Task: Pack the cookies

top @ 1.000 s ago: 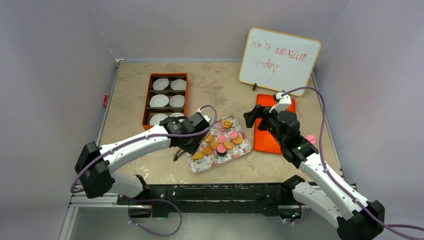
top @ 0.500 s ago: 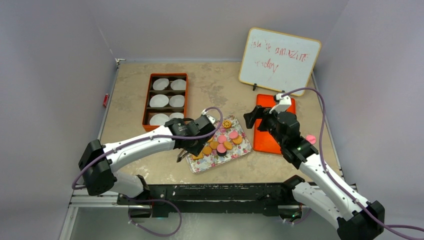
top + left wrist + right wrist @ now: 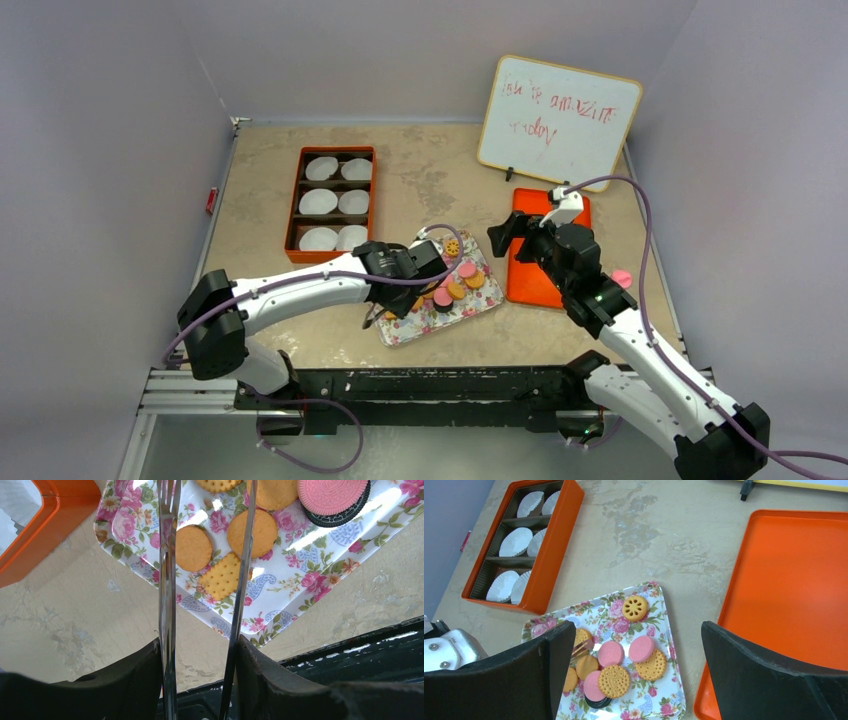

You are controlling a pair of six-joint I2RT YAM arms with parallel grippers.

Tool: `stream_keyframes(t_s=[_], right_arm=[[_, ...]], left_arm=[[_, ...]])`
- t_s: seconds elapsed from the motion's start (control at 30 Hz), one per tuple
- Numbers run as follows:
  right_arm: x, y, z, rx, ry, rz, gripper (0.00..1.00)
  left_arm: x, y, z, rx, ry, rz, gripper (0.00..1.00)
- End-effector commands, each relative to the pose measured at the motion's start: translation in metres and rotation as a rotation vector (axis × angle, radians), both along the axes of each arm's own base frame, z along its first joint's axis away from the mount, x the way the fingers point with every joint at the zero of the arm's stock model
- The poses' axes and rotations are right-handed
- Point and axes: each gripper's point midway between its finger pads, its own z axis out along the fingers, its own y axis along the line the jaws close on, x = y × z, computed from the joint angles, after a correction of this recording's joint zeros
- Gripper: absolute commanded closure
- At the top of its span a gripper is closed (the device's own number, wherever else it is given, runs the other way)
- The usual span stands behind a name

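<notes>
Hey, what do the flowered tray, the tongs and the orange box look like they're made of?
The flowered tray is glossy, with bright streaks of glare over a printed pattern. It is probably melamine or lacquered tin, but the look leaves it open. The tongs have thin, mirror-bright blades, likely polished steel. The orange box has smooth, evenly coloured walls with rounded rims, so it is probably moulded plastic.

— What lies on the worktop (image 3: pixel 440 170)?
— It's a mottled beige slab. An orange compartment box (image 3: pixel 373 195) sits at the far left. Nearer, in the middle, a floral tray (image 3: pixel 450 312) lies askew.
— And on the right?
— A flat orange tray (image 3: pixel 525 280) lies just beside the floral one, with a whiteboard (image 3: pixel 560 115) propped upright behind it. A small pink disc (image 3: pixel 621 277) lies by the right edge.
</notes>
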Motion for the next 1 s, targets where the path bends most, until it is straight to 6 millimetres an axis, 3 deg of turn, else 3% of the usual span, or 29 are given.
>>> stream_keyframes(t_s=[0.0,0.27,0.6,0.97], right_arm=[[0.0,0.002,0.01,0.028,-0.033,0.007,0.02],[0.0,0.0,0.01,0.017,-0.036,0.001,0.01],[-0.002,-0.018,0.019,-0.041,-0.072,-0.057,0.01],[-0.011,-0.044,0.031,-0.111,-0.102,-0.137,0.01]], left_arm=[[0.006,-0.008,0.008,-0.01,-0.034,0.016,0.53],[0.005,-0.008,0.004,0.003,-0.028,0.012,0.57],[0.009,-0.007,0.009,0.001,-0.056,0.021,0.67],[0.023,-0.002,0.039,-0.016,-0.158,0.038,0.71]])
